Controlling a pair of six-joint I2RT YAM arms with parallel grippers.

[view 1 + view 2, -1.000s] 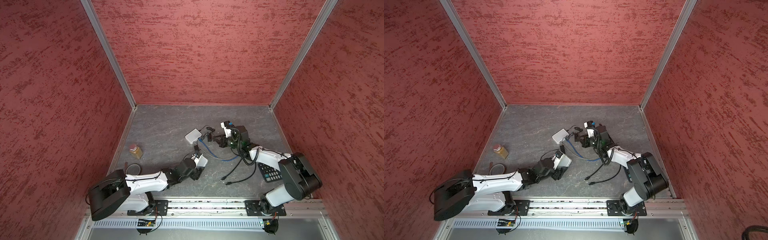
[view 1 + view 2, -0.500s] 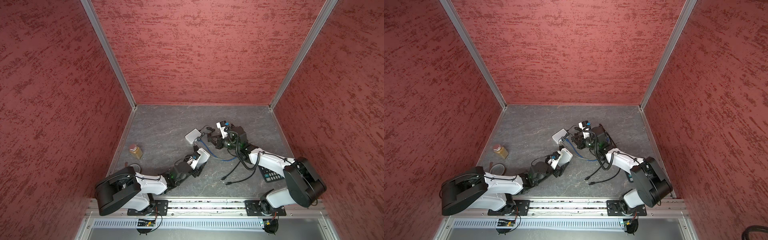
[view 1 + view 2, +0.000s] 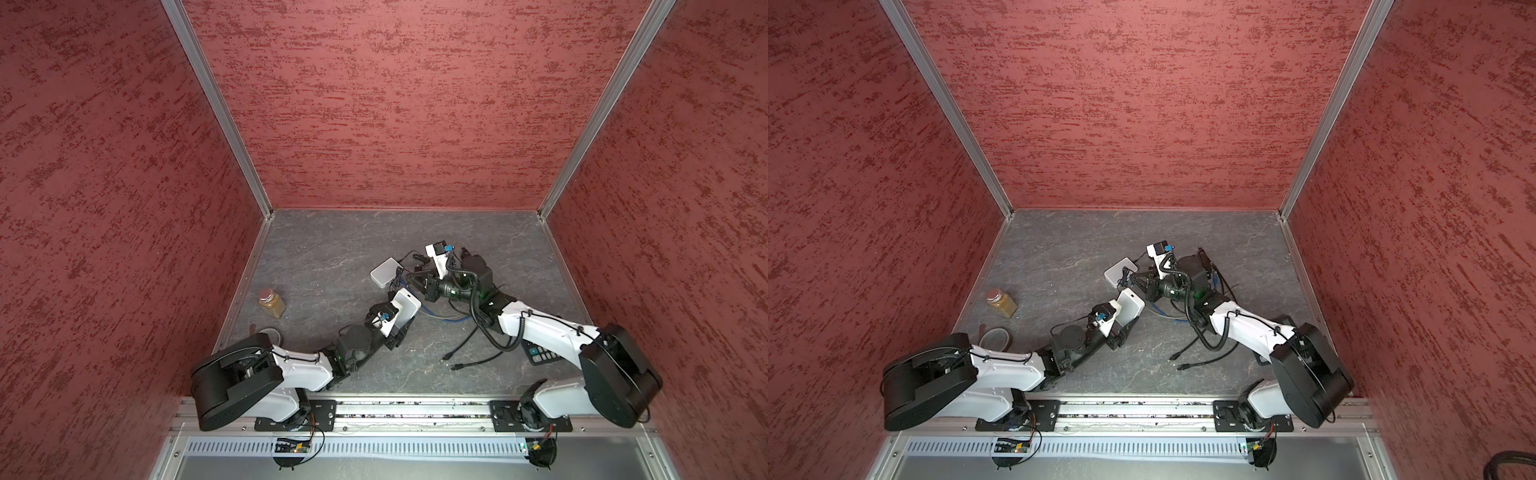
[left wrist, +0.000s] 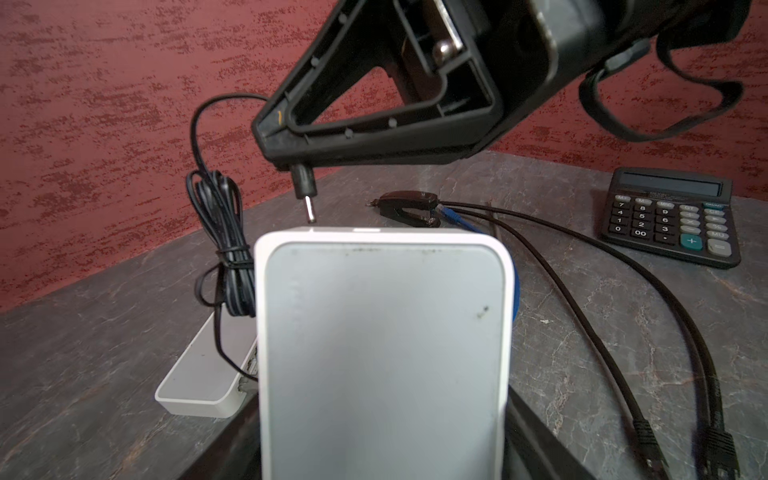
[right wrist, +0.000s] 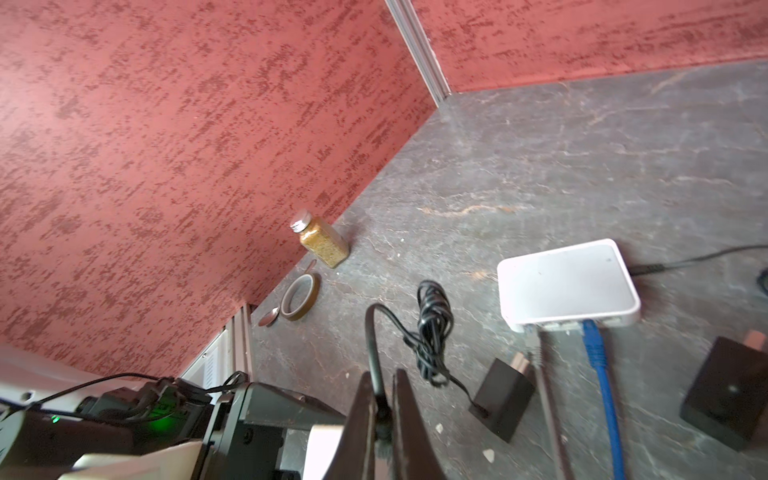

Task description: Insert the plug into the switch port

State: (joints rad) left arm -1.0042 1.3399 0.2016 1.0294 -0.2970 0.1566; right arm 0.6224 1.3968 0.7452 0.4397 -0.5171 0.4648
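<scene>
Lighting is bright, even and diffuse from overhead; shadows on the surface are soft. Both wrist views bend lines toward the edges. In the right wrist view the right tool near the lens is blurred.

Calculator, left wrist view: the black keys carry white digits in rows 7 8 9, 4 5 6 and 1 2 3, with 0 and 00 in the lowest row; the large teal key bears a white +. The fine print beneath its display and the legends of the uppermost key row are too blurred to read.
</scene>
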